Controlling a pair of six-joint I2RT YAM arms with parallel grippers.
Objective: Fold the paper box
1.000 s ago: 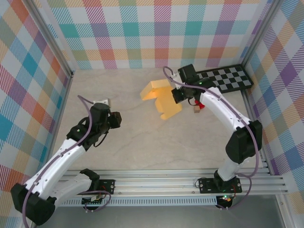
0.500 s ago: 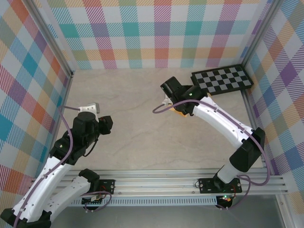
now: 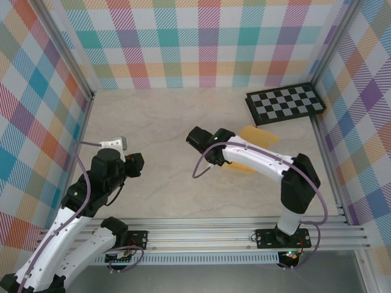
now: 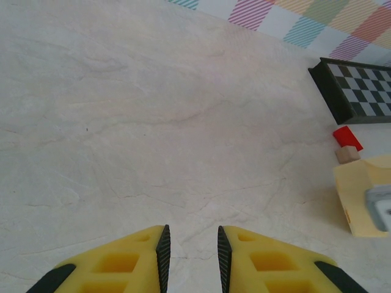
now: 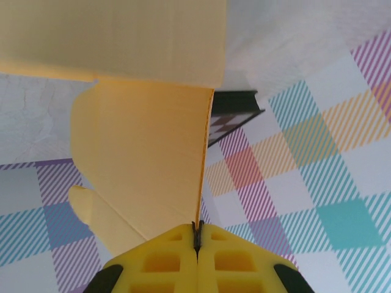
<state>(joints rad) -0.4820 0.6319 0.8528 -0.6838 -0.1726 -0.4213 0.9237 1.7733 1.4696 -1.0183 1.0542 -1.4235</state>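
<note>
1. Right gripper (image 5: 197, 231) is pinched tight on the paper box (image 5: 146, 159), middle-right of the top view, partly behind its arm.
2. Left gripper (image 4: 190, 247), lower left, has its fingers apart.

Paper box (image 5: 146, 122) is plain tan-yellow, checkerboard (image 3: 285, 102) is black and grey, block (image 4: 347, 137) is red with a tan end, walls (image 3: 183, 43) are pastel rainbow plaid, table (image 3: 165, 165) is pale marbled beige.
</note>
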